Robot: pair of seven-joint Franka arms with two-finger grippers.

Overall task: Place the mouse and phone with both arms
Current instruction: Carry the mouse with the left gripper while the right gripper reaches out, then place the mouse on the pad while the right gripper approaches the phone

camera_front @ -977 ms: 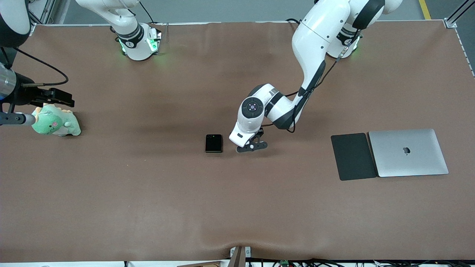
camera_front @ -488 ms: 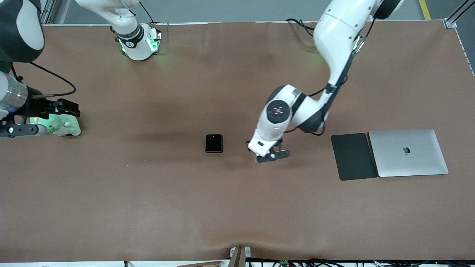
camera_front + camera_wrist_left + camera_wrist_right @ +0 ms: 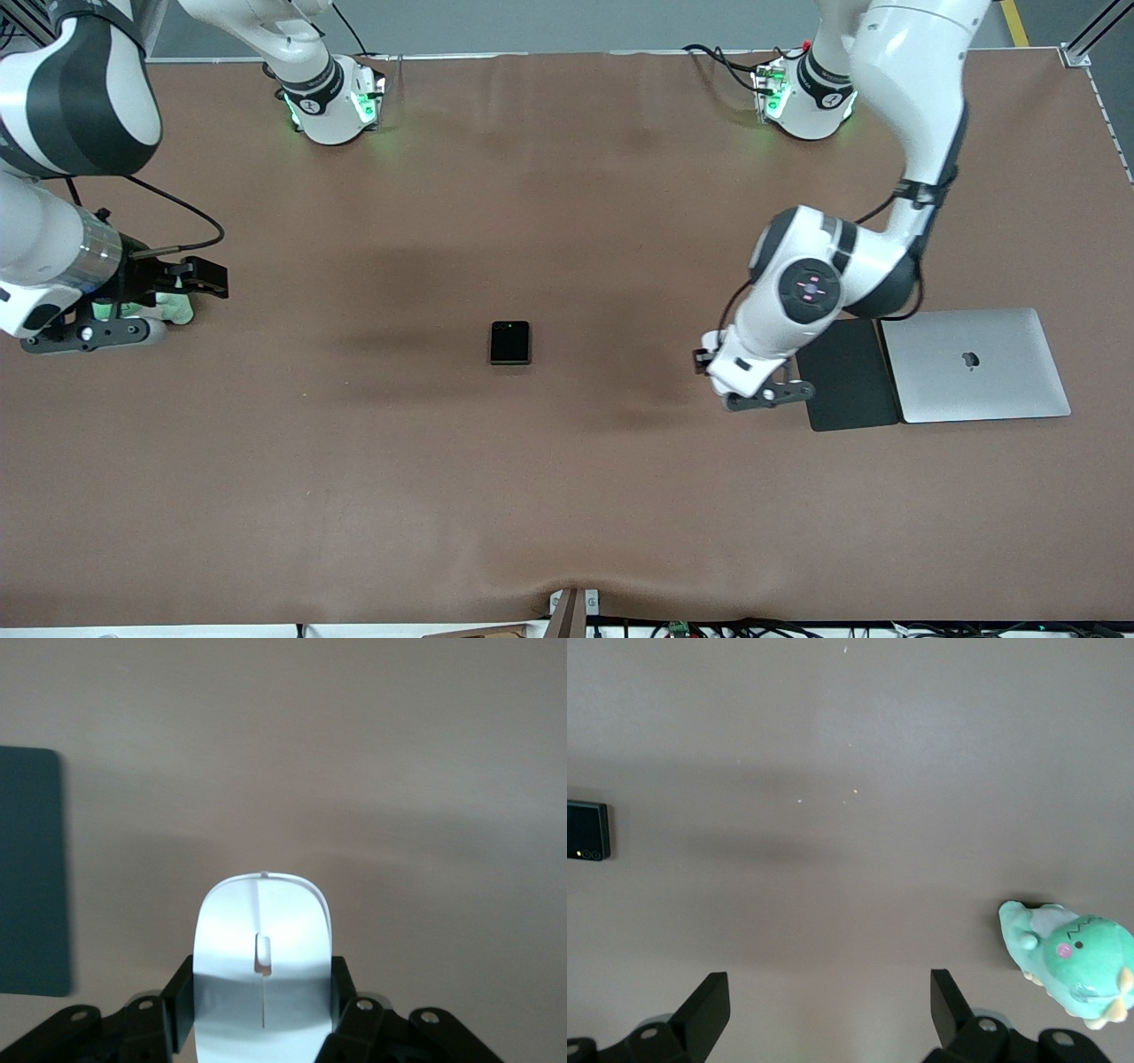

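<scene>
The white mouse (image 3: 263, 948) sits between the black fingers (image 3: 180, 1001) of my left gripper (image 3: 263, 1005), which is shut on its sides. In the front view that gripper (image 3: 765, 395) hangs well above the table, just beside the dark pad (image 3: 852, 381), and the hand hides the mouse. The black folded phone (image 3: 510, 343) lies flat mid-table and shows at the edge of the right wrist view (image 3: 586, 842). My right gripper (image 3: 87, 333) is over the table at the right arm's end, open and empty (image 3: 830, 1010).
A closed silver laptop (image 3: 974, 365) lies beside the dark pad (image 3: 31, 868) at the left arm's end. A green plush toy (image 3: 1076, 961) lies by the right gripper, mostly hidden under it in the front view (image 3: 173, 307). Cables run along the table's near edge.
The left arm has carried the mouse from beside the phone toward the left arm's end, up to the dark pad. The right arm has shifted over the plush toy, still open.
</scene>
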